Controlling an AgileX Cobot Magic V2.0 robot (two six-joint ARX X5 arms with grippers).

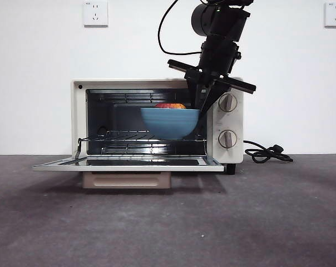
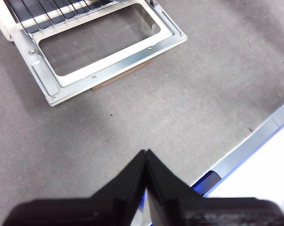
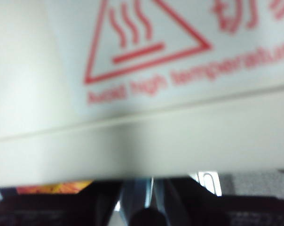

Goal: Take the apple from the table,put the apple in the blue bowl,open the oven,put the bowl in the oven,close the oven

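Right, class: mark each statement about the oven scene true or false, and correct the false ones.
1. The oven door is shut. False: it lies open, flat.
2. The apple sits in the blue bowl. True.
3. The bowl stands on the table. False: it is inside the oven, above the rack.
4. The right claw is at the bowl's rim. True.
5. The left claw grips the door. False: it is shut, apart, above the table.
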